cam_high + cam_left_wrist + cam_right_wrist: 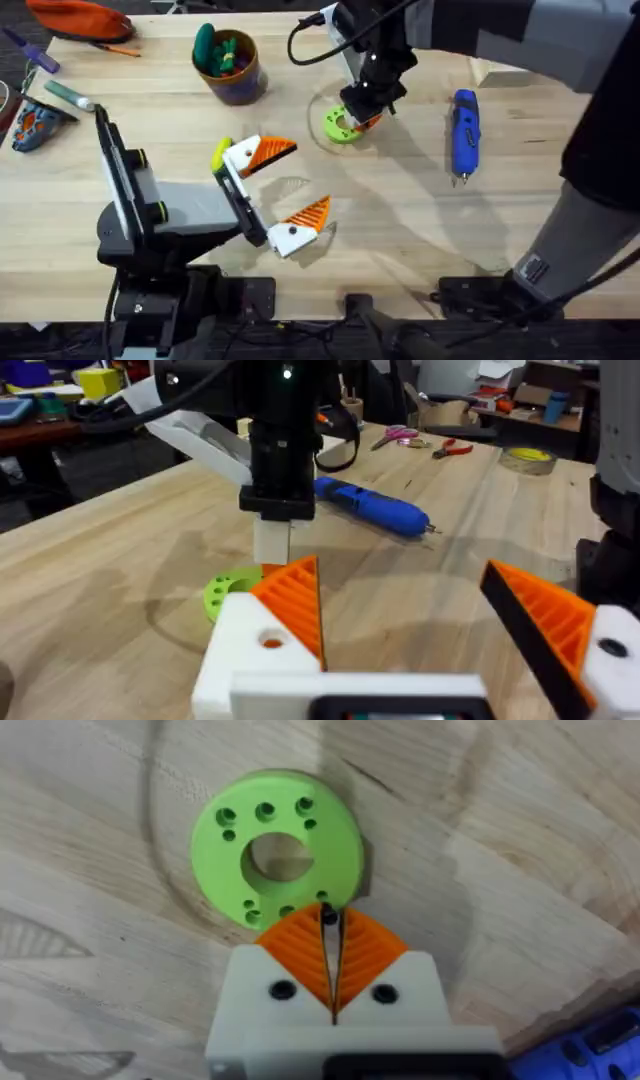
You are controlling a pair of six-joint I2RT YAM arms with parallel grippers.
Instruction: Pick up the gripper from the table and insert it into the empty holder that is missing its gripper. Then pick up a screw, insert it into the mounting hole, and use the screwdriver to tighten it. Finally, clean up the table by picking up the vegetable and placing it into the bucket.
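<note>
My left gripper point(310, 178) hangs open above the table. An orange ribbed gripper piece point(295, 600) sits in its far white holder point(245, 645), whose mounting hole shows orange inside. The near finger point(560, 625) has a dark screw head. My right gripper point(362, 116) reaches across and hangs over the lime-green disc point(215, 850), shut on a small black screw point(328, 916) at its tips point(330, 920). The blue screwdriver point(465, 130) lies to the right. The yellow-green vegetable point(221, 155) lies beside my left gripper's far finger. At the back stands the bucket point(240, 85).
Green toys fill the bucket. An orange pouch point(80, 18), pens and a small toy point(35, 125) lie at the back left. A pale wooden box point(500, 72) stands at the back right. Bare wood stretches between the disc and the screwdriver.
</note>
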